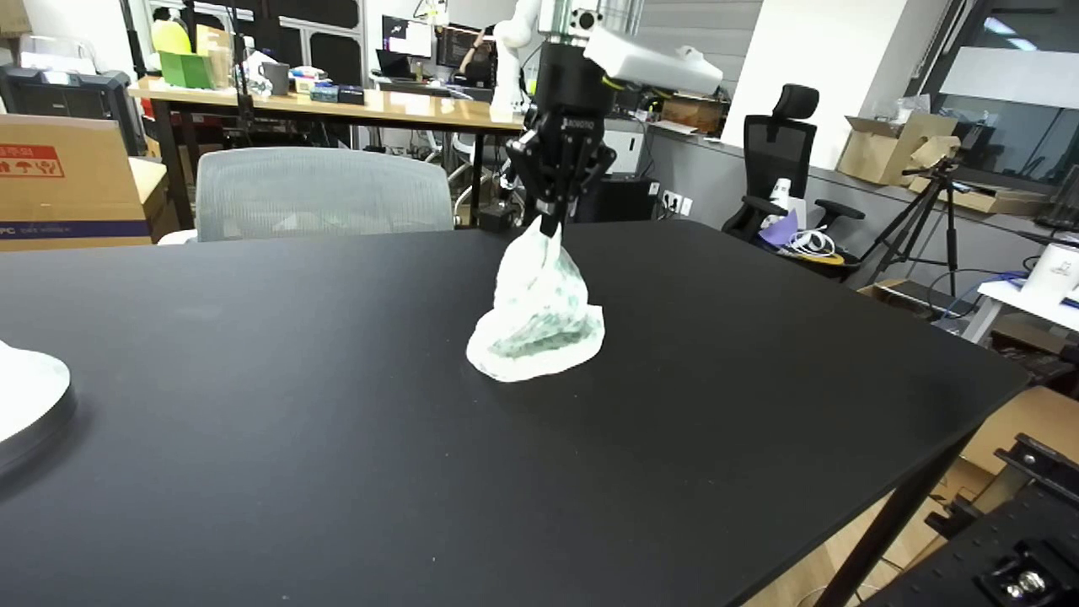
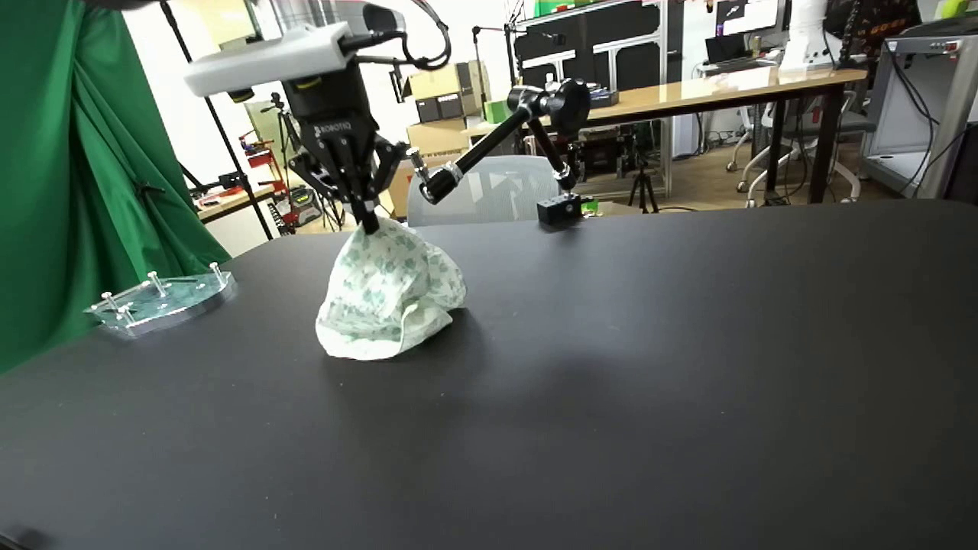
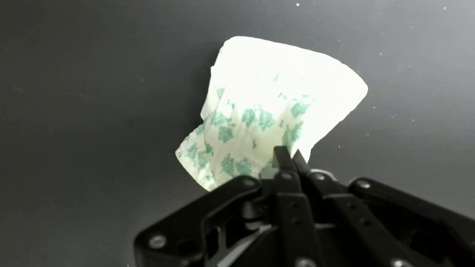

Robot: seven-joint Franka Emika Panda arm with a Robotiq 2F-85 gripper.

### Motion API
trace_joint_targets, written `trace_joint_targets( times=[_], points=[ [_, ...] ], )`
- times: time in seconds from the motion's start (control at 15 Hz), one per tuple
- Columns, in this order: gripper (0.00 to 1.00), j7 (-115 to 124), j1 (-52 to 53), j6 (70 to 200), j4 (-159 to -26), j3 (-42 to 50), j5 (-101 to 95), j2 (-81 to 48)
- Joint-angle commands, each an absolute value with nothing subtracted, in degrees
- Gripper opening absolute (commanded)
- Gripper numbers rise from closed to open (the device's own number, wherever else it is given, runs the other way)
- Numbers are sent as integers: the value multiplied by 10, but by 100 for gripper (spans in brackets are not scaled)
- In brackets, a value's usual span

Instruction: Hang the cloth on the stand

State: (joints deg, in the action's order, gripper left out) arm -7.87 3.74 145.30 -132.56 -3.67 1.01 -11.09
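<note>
Pinching the white cloth with green flower print point(image 2: 386, 294) at a gathered peak: fingers point(image 2: 370, 223) close together, the rest draping below in folds. Lower hem on or just above the tabletop point(image 1: 337, 464), toward its far side; cannot tell which. Step in hand, as I judge it: pick-up, hanging not yet done. Cannot identify the stand for sure. In an exterior view, a white round-edged object point(image 1: 29, 392) sits well left, partly out of view; in an exterior view, a black jointed arm point(image 2: 497, 140) stands right of the cloth, at the far edge. Next move probably calls for raising the cloth clear, then draping it well across the stand before release.
</note>
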Motion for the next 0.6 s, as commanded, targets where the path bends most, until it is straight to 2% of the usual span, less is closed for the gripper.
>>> trace_joint_targets(
  times=[0.0, 0.53],
  points=[
    [0, -50, 51, 1442, -1325, -46, -8, -50],
    [0, 41, 50, 1492, -1289, -43, -49, -1]
  ],
)
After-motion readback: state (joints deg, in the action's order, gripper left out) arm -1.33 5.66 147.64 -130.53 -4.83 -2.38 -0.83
